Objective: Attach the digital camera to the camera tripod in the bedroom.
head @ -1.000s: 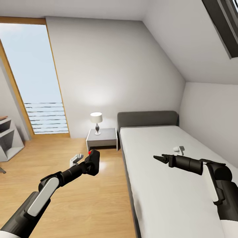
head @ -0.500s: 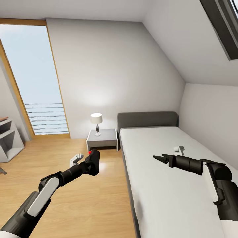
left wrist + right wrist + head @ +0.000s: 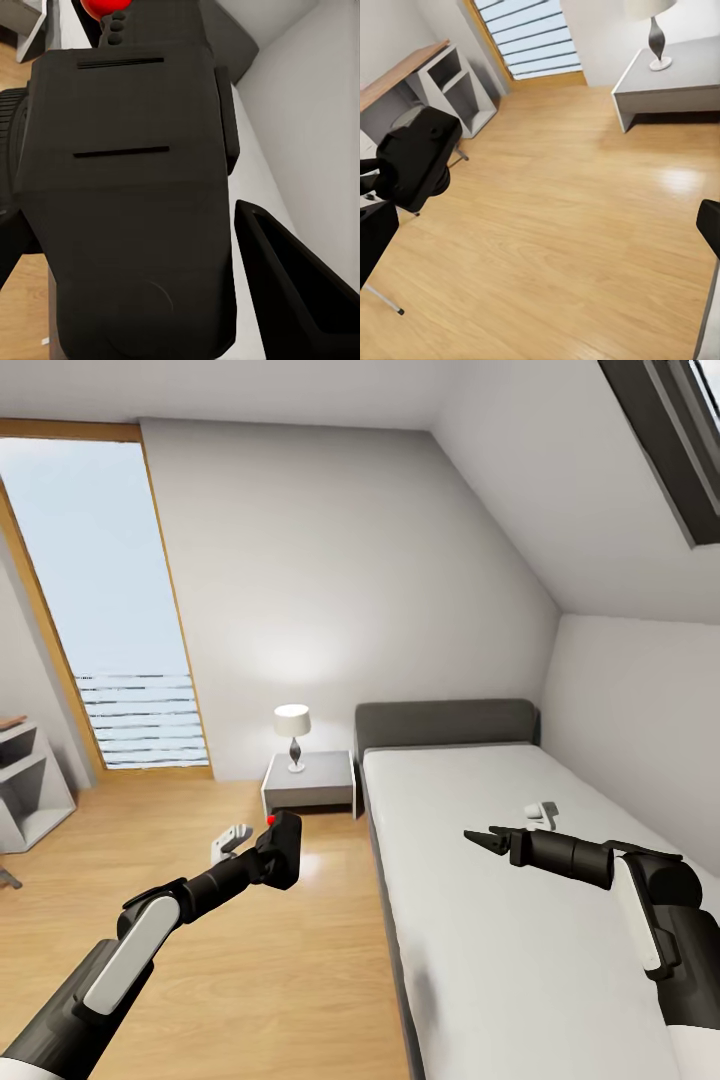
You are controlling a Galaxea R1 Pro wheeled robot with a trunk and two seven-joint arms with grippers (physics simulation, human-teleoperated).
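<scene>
Matt black plastic-looking digital camera (image 3: 283, 850) with a glossy red button; light wood floor (image 3: 250, 960), smooth with a soft sheen; plain white smooth mattress (image 3: 520, 920); dark grey cloth-like headboard (image 3: 445, 720); wood window frame (image 3: 170, 600)

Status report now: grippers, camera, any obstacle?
Left gripper shut on small black boxy digital camera. Right gripper empty over white mattress, fingers wide open. Light wood floor ahead.
</scene>
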